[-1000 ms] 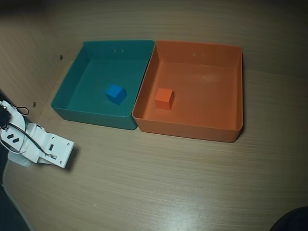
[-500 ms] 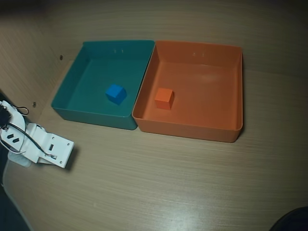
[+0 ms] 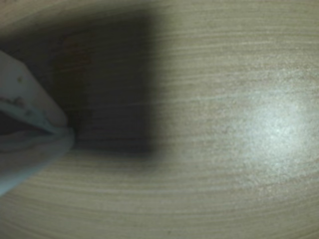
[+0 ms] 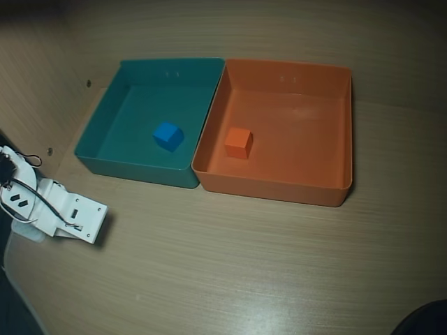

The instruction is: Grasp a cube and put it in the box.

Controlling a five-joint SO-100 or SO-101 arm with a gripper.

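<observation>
In the overhead view the arm (image 4: 52, 209) lies low at the left edge of the table (image 4: 244, 265), its white body stretched toward the lower right with black cables looped over it, and its outer end just above the wood. It is well apart from both trays. The cube (image 4: 239, 142) sits inside the box (image 4: 335, 125), on the floor near the box's left wall and a little toward the front, flat and untouched. The box stands side by side with the teal tray (image 4: 133, 98), their walls touching, and a blue cube (image 4: 167, 135) rests near the middle of that tray. From the arm's tip the cube is up and to the right, beyond the teal tray's front corner and across the shared wall. In the wrist view the gripper (image 3: 62, 132) enters from the left edge as pale, blurred shapes that meet in a point close over the table, with a dark square shadow beside them and a bright glare spot to the right. The fingers appear drawn together with nothing between them, though the blur is heavy enough that I cannot tell for certain how far apart they stand. Neither cube nor tray shows in the wrist view.
</observation>
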